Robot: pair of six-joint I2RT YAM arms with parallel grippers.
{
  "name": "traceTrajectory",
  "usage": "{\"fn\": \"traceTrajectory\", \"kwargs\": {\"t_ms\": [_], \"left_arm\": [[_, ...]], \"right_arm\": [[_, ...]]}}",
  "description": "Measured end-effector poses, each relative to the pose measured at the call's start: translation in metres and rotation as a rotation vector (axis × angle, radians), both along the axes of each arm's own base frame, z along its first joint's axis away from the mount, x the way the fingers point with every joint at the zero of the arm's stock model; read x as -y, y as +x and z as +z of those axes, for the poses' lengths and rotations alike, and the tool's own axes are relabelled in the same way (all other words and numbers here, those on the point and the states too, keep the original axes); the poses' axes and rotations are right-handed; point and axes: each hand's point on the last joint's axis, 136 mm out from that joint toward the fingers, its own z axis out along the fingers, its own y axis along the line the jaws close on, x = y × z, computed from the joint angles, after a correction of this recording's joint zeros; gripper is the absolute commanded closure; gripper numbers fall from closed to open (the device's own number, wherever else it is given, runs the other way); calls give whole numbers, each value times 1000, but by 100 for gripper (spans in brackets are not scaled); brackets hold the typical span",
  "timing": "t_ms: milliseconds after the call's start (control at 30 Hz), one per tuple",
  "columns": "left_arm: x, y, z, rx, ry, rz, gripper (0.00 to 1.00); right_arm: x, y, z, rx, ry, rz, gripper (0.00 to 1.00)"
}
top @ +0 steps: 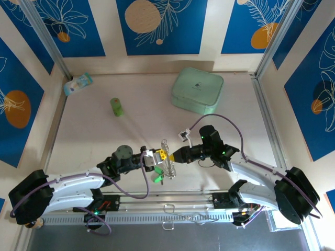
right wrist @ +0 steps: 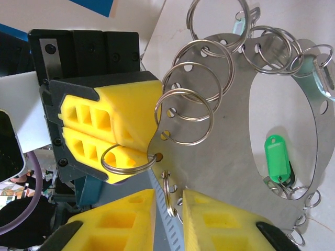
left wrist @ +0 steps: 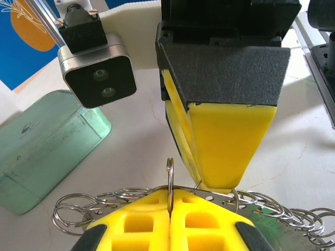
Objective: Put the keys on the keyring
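Keyring [right wrist: 230,151]: a thin flat metal oval with holes round its rim, most of them carrying a small split ring. It sits at centre-low of the overhead view, between the two arms.

Left pincer [right wrist: 141,133]: clenched on a split ring at the plate's rim, at centre-left of the right wrist view.

Right pincer [right wrist: 168,196]: pads parted, one on each side of a single split ring [right wrist: 166,188] at the bottom of that view. A gap shows on both sides, so nothing is pinched.

Key [right wrist: 277,159]: green plastic head, seen through the oval's opening at right. Cannot tell whether it hangs from a ring or lies on the table behind.

Handling, as a judgement:
- The plate looks light and stiff but smooth, so it is likely to pivot in the foam if gripped at one point. A hold on the flat rim between holes seems best.
- The split rings are springy, thin and free to swing, so they should be taken across the wire.
- The key is tiny, and the plastic head gives the broader, less slippery hold.
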Motion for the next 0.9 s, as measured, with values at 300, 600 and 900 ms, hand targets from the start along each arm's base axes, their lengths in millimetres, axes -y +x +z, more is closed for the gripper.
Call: {"fn": "traceTrajectory", "kwargs": {"t_ms": [300,600,900], "left_arm": [[0,0,-1,-9,2,2,100],[-3,2,-11,-70,23,29,81],[-12,13,-13,-107,24,122,60]], "right_arm": [[0,0,-1,5,-4,3,94],[3,1,-5,-3,-47,-8,100],[12,17,2,-82,-117,-83,100]]}}
